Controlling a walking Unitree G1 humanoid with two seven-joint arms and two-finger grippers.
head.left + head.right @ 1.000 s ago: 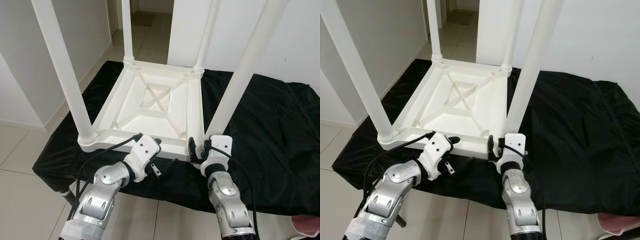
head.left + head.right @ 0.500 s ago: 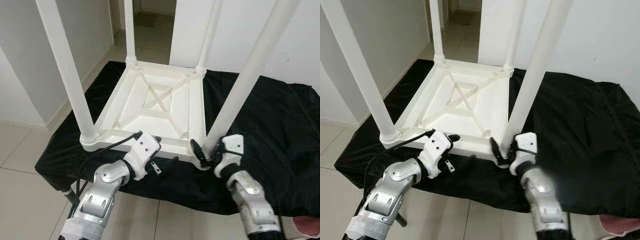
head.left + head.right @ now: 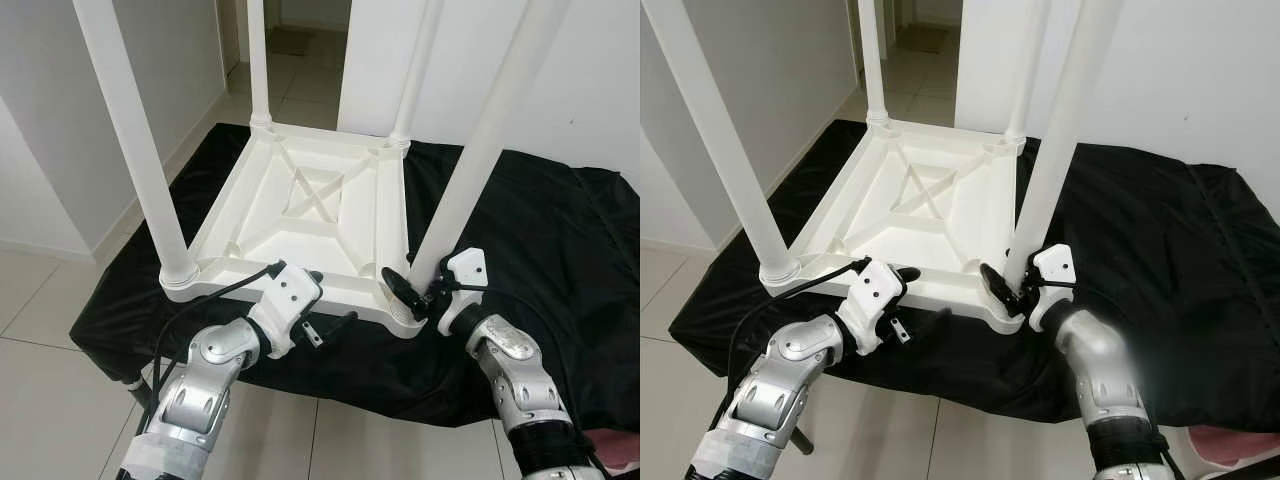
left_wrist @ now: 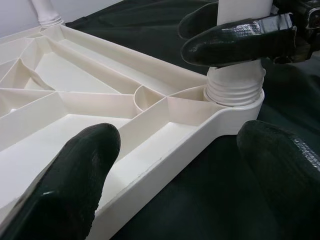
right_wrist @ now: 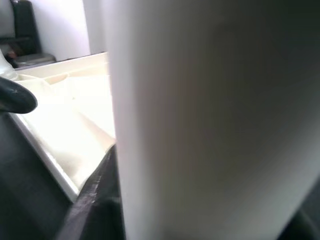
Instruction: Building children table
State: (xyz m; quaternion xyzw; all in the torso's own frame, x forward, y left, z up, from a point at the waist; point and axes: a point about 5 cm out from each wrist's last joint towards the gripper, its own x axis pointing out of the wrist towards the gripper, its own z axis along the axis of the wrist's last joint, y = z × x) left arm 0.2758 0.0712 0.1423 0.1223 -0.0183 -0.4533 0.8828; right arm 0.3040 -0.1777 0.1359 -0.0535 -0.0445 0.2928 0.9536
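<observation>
A white children's table (image 3: 300, 215) lies upside down on a black cloth, its legs standing up. My right gripper (image 3: 420, 290) is at the base of the near right leg (image 3: 480, 160), with one black finger on each side of it, shut on the leg just above its threaded collar (image 4: 235, 90). My left gripper (image 3: 330, 300) is open at the table's near rim. One finger (image 4: 75, 170) hangs over the ribbed underside and the other over the cloth, so the rim runs between them.
The black cloth (image 3: 540, 230) covers a low platform with its front edge close to me. Pale tiled floor (image 3: 50, 300) lies to the left and front, white walls behind, a doorway at the back. Something pink (image 3: 615, 455) sits at the bottom right.
My right gripper has turned at the base of the near right leg. The left gripper has stayed at the rim.
</observation>
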